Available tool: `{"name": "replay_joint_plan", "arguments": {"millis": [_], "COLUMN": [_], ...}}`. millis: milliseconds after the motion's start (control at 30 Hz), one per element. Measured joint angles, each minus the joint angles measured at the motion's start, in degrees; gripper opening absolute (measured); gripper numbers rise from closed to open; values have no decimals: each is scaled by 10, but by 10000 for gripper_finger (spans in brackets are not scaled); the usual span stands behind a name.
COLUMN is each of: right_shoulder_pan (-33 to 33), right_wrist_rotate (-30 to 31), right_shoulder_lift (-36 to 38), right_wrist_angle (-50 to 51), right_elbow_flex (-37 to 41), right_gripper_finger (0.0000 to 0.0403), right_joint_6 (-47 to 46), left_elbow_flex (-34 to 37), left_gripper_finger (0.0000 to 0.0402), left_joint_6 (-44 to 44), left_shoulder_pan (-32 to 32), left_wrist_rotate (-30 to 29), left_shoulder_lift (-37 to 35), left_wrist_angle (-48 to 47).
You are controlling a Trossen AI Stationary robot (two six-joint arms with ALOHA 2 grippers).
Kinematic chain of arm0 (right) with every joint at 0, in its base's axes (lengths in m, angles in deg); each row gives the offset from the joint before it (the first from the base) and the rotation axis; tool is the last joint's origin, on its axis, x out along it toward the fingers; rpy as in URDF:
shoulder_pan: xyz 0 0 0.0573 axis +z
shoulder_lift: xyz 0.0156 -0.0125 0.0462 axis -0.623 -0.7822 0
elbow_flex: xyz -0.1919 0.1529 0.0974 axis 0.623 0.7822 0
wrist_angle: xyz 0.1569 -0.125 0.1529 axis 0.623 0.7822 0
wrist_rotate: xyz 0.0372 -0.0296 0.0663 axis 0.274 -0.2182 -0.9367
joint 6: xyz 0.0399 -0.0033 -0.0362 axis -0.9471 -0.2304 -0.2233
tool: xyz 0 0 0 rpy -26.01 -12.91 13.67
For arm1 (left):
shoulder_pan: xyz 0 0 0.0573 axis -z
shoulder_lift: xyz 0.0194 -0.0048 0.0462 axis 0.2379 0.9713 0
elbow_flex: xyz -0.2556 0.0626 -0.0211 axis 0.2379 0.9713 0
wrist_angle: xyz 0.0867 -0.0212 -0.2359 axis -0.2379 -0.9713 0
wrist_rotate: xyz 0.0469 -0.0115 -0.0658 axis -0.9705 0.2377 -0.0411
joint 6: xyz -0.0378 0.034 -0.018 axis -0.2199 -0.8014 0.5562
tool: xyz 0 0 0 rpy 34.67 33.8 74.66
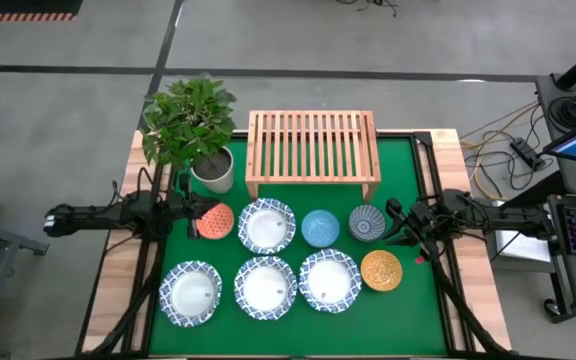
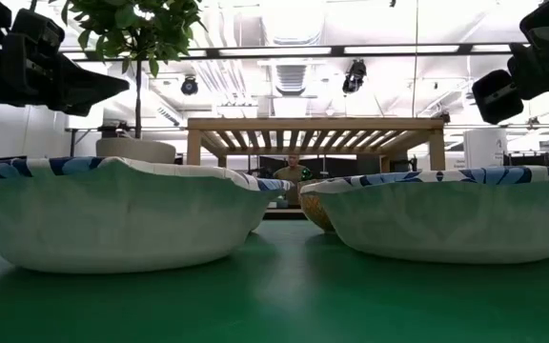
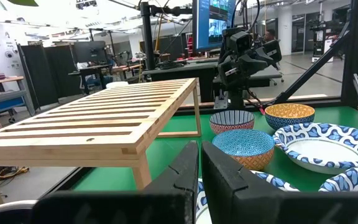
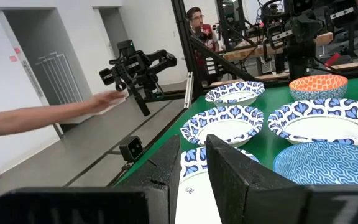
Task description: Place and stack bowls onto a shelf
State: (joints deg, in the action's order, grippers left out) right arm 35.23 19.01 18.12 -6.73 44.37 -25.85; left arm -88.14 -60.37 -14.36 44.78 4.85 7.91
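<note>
Shelf [image 1: 312,150] stands bare at the desk's far edge. All eight bowls [image 1: 266,225] sit unstacked in two rows toward the near edge. Left gripper [image 1: 196,209] shut, empty, above the orange bowl [image 1: 215,221]. Right gripper [image 1: 396,225] part open, empty, beside the grey patterned bowl [image 1: 367,222]. Small bowls look stiff, glazed, breakable, the large ones like flimsy paper; pinch the rim.

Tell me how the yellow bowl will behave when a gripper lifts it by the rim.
The yellow bowl looks like glazed ceramic, so probably stiff, somewhat heavy for its size, and breakable if dropped. A glossy rim may be slippery between narrow fingers. It is round and deep on what seems a small foot, so a one-sided rim grip could let it tilt; pushed, it should slide on the mat, not roll.
</note>
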Motion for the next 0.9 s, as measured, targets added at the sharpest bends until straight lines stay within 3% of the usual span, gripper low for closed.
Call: {"name": "replay_joint_plan", "arguments": {"millis": [267, 467, 633, 900], "right_shoulder_pan": [0, 0, 0, 0], "right_wrist_rotate": [0, 0, 0, 0], "right_shoulder_lift": [0, 0, 0, 0], "right_wrist_angle": [0, -6, -33, -73], "right_elbow_flex": [0, 0, 0, 0], "right_gripper_finger": [68, 68, 68, 68], "right_joint_6": [0, -1, -2, -2], "left_elbow_flex": [0, 0, 0, 0], "left_gripper_finger": [2, 2, 2, 2], "left_joint_6": [4, 212, 321, 354], "left_shoulder_pan": [0, 0, 0, 0], "left_wrist_rotate": [0, 0, 0, 0], "left_shoulder_lift": [0, 0, 0, 2], "left_wrist_angle": [14, 130, 220, 257]}}
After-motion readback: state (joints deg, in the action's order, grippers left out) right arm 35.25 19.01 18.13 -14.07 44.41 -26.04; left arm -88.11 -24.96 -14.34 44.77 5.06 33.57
